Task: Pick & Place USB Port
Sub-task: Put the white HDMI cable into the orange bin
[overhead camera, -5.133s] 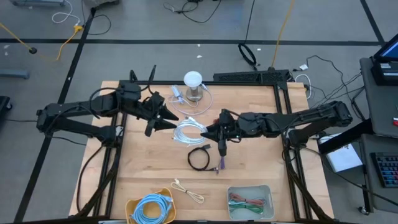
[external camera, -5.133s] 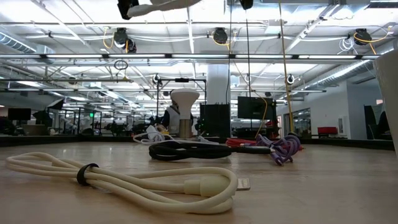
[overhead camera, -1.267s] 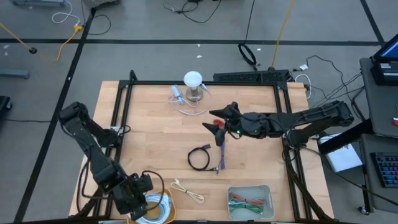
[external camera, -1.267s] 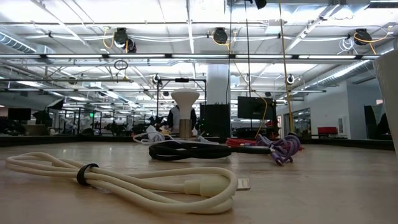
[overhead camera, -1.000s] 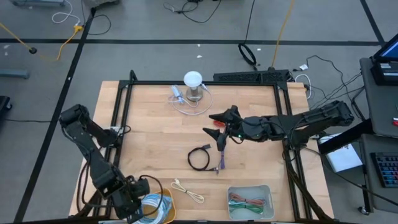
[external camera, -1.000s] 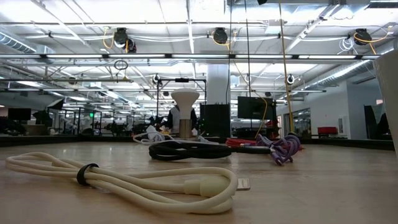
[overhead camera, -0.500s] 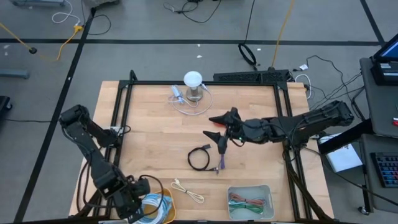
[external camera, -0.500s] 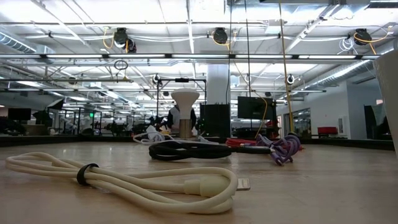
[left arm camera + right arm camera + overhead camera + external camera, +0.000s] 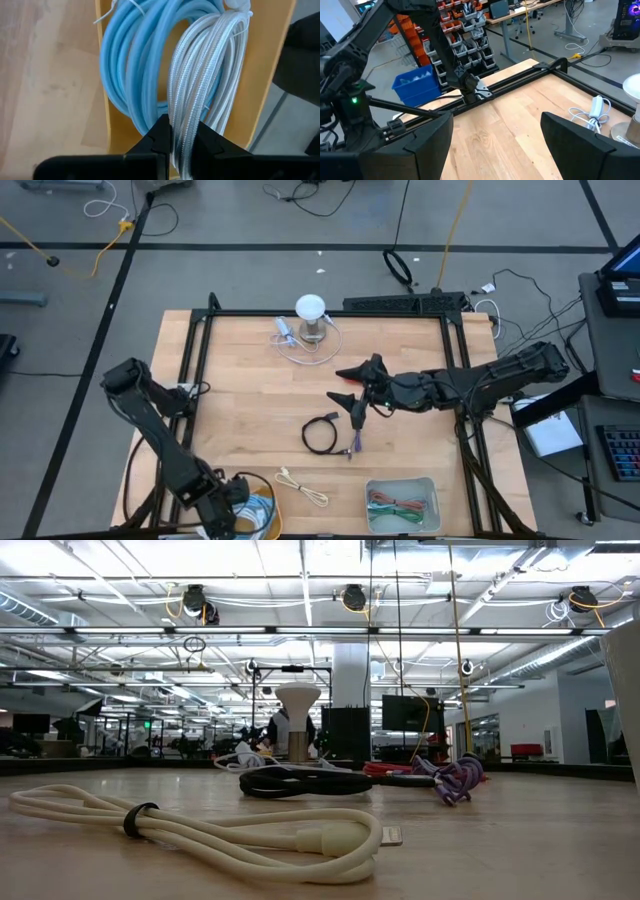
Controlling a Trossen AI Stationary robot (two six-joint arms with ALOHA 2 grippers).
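A white braided cable (image 9: 200, 75), coiled in a bundle, is in my left gripper (image 9: 182, 145), which is shut on it over the yellow tray (image 9: 260, 75) at the table's near left corner (image 9: 228, 515). A blue cable coil (image 9: 125, 65) lies in that tray beside the white bundle. My right gripper (image 9: 350, 385) hovers open above the middle of the table, its fingers wide apart (image 9: 497, 145) with nothing between them. My left gripper pinches several strands at one end of the white bundle (image 9: 182, 132) between its two fingers (image 9: 207, 142). They come steeply from above. The bundle stretches away from them into the yellow tray, alongside the blue coil; whether its far end rests there I cannot tell.
On the wood lie a black cable coil (image 9: 320, 435), a purple cable (image 9: 353, 442) and a cream cable (image 9: 302, 487). A grey tray (image 9: 402, 505) with red and green cables stands at the near right. A white round stand (image 9: 311, 315) with a white cord stands at the far edge.
My left gripper has sunk toward the yellow tray and shifted far toward the table's near edge, still shut on the white bundle, which has gone down with it beside the blue coil.
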